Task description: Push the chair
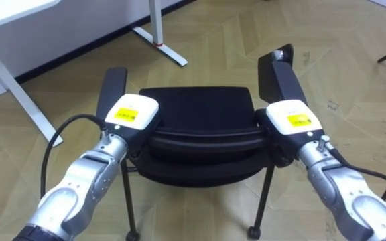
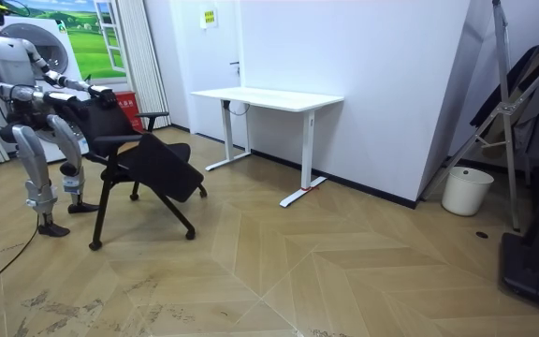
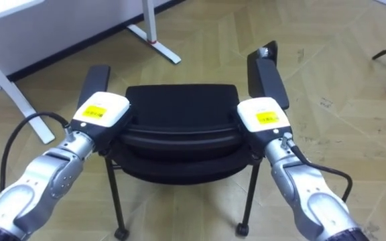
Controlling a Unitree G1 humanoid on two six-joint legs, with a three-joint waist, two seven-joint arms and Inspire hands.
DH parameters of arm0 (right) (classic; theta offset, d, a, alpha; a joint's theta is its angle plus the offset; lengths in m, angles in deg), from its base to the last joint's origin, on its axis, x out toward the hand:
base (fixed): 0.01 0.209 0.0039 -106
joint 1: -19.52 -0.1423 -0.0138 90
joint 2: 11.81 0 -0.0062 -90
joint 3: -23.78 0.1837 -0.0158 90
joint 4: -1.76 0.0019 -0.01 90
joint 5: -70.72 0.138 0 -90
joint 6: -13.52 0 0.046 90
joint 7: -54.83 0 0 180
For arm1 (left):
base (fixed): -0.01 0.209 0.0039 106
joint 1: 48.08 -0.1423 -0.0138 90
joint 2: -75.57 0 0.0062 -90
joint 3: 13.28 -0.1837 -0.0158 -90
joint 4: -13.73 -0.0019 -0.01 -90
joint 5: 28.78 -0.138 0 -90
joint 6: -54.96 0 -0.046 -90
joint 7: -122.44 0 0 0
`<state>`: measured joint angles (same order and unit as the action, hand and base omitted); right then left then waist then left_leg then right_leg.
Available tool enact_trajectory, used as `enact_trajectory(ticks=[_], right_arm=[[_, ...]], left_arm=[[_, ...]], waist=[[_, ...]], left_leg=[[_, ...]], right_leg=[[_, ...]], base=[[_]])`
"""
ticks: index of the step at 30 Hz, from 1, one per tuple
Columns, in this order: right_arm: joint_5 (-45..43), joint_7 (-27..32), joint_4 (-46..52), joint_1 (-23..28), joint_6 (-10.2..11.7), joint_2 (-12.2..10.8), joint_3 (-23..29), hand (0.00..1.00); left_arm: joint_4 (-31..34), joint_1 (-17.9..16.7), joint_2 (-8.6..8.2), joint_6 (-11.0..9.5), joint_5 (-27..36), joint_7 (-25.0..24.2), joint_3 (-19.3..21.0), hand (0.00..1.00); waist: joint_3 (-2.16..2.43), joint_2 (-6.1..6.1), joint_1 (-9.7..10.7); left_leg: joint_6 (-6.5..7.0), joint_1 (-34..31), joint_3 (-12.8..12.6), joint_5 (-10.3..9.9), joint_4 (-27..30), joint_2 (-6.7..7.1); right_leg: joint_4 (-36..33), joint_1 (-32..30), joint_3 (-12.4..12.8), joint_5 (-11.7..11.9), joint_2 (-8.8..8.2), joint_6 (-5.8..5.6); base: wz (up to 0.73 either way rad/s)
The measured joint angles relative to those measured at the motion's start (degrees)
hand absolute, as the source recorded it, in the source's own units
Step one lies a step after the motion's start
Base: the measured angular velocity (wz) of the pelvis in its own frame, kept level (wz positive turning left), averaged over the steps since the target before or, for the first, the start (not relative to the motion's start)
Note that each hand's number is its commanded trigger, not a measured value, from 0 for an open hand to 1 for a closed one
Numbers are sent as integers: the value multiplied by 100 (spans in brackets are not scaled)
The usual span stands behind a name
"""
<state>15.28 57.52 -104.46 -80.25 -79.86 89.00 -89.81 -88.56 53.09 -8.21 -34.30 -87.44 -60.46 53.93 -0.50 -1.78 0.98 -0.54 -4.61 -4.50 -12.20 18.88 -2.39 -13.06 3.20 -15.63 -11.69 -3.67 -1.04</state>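
A black chair (image 1: pixel 196 107) with two armrests stands right in front of me, its backrest nearest to me and its seat pointing away. My left hand (image 1: pixel 134 112) lies on the backrest's left end, beside the left armrest (image 1: pixel 112 87). My right hand (image 1: pixel 292 119) lies on the right end, beside the right armrest (image 1: pixel 280 77). Only the backs of both hands show; their fingers are hidden over the backrest's top edge. In the room view I stand at the left, arms stretched forward to the chair (image 2: pixel 148 161), whose seat slopes down away from me.
A white desk (image 2: pixel 269 96) on white legs stands beyond the chair against the wall; its foot (image 1: pixel 161 44) shows ahead to the left. A white bin (image 2: pixel 466 190) and a dark rack (image 2: pixel 531 140) stand at the room view's right. Wooden floor (image 2: pixel 326 271) lies between.
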Motion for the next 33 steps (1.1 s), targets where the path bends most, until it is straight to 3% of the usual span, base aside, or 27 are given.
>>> enact_trajectory(ticks=[6,8,11,13,14,16,19,21,23,24,25,27,30,31,32,33], right_arm=[[-103,234,-157,-27,138,41,-16,100],[-99,251,-299,-81,168,-2,-17,100],[-80,251,-460,-216,202,-76,9,100],[-72,255,-616,-288,212,-142,4,100],[-67,256,-681,-268,244,-143,-8,100],[-28,259,-799,-256,323,-176,-34,100],[-8,319,-1003,-268,443,-186,-99,100],[-9,414,-983,-275,435,-170,-91,100],[-14,508,-988,-351,459,-96,-110,100],[-27,562,-1008,-371,461,-57,-149,100],[-25,612,-1002,-356,466,-17,-181,100],[78,666,-1034,-355,463,-8,-221,100],[190,736,-1056,-375,462,11,-208,100],[244,778,-1060,-377,462,13,-211,100],[256,787,-1064,-385,462,30,-211,100],[275,815,-1054,-407,450,25,-207,100]], left_arm=[[-85,79,-6,-90,27,34,-13,100],[-297,174,-18,-158,26,111,-34,100],[-536,433,-25,-215,27,118,-35,100],[-833,672,-38,-226,69,118,-130,100],[-957,733,-46,-226,97,123,-196,100],[-1006,708,-19,-227,168,163,-251,100],[-1257,677,-36,-235,318,337,-397,100],[-1309,664,-29,-259,401,506,-432,100],[-1327,714,-48,-272,422,621,-429,100],[-1355,706,-77,-272,445,673,-428,100],[-1360,681,-90,-277,463,714,-432,100],[-1354,680,-80,-289,463,762,-435,100],[-1305,742,-52,-342,455,873,-439,100],[-1304,797,-48,-367,451,877,-449,100],[-1305,805,-36,-376,450,883,-449,100],[-1296,790,6,-414,451,897,-432,100]], waist=[[-4,6,10],[-28,-28,-13],[-49,-73,-28],[-80,-140,33],[-76,-160,23],[-90,-124,7],[-65,-161,44],[-61,-148,35],[-52,-144,6],[-55,-86,-63],[-55,-53,-122],[-57,-55,-180],[-32,-273,-203],[-42,-283,-276],[-40,-309,-308],[-32,-377,-348]], left_leg=[[2,-92,73,-3,141,-11],[-9,-138,67,-34,319,-39],[-73,-446,83,-224,845,-155],[-93,-747,-174,-300,1541,-325],[-79,-890,-371,-286,1954,-491],[-52,-1005,-455,-242,2447,-668],[-18,-1185,-488,-58,2995,-776],[-24,-1305,-511,-42,2985,-739],[-26,-1497,-517,-31,2463,-588],[-34,-1521,-575,51,1948,-468],[33,-1528,-754,287,1506,-434],[208,-1561,-891,574,1417,-385],[352,-1540,-1309,559,1460,-354],[497,-1478,-1416,462,1466,-356],[568,-1460,-1427,406,1476,-330],[572,-1434,-1448,235,1493,-225]], right_leg=[[-88,-22,-99,-46,-10,12],[-228,-36,-112,-131,-15,32],[-856,-315,-235,-465,-26,132],[-1267,-420,-396,-826,-98,207],[-1410,-389,-510,-985,-104,251],[-1564,-284,-561,-1147,-77,288],[-1760,-107,-605,-1284,-79,361],[-1844,-131,-622,-1320,-90,403],[-1909,-223,-652,-1339,-115,434],[-1907,-221,-672,-1349,-141,454],[-1930,-198,-648,-1406,-137,432],[-1986,-128,-621,-1531,-154,374],[-2006,-124,-638,-1644,-329,249],[-1999,-106,-606,-1658,-370,223],[-2020,-104,-586,-1672,-393,203],[-2185,-123,-658,-1734,-551,117]], base=[[9],[10],[21],[48],[36],[13],[16],[15],[-5],[-33],[-33],[-11],[6],[-12],[-18],[-32]])
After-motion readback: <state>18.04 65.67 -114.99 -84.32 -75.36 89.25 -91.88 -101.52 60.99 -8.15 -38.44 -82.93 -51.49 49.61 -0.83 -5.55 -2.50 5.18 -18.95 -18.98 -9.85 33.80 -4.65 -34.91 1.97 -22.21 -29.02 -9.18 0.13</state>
